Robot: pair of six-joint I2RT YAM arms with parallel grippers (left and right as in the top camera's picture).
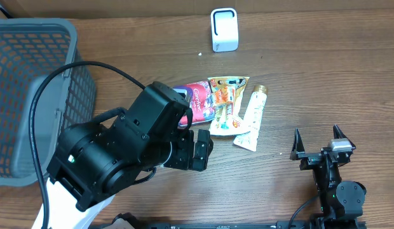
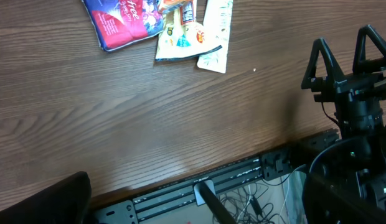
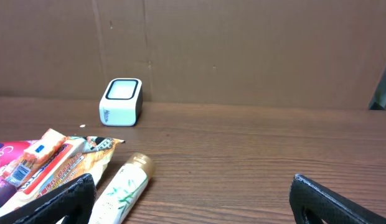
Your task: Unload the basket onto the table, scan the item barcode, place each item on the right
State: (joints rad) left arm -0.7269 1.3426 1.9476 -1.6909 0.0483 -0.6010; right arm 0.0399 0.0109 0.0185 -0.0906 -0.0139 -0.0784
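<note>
Overhead view gives the plainest answer: the task has hardly begun. Four items lie in a small pile on the table (image 1: 324, 70): a red pouch (image 1: 198, 100), a snack bag, a small orange packet partly over it, and a white tube (image 1: 252, 116) touching the bag's right edge. All four rest in the pile, and none is lifted. The white scanner (image 1: 224, 29) stands alone toward the far edge, apart from the pile, with nothing in front of its window.

The left gripper (image 1: 198, 150) hangs high above the table, not touching the pouch as far as I can tell. Its jaws stand fully apart and there is nothing between them. In the left wrist view only bare wood lies below it, with the pile at the top of the frame. The right gripper (image 1: 316, 137) sits at the near right, well apart from the items. Its fingers (image 3: 59, 199) are spread wide and empty, and they point toward the tube and the scanner.

So I judge that no step is done yet. What is left: choose one item, close on it, lift it, carry it to the scanner and turn it so that the barcode faces the window. Which item is meant I cannot tell, though a barcode shows on the orange packet. A grey basket (image 1: 32, 95) stands at the left.
</note>
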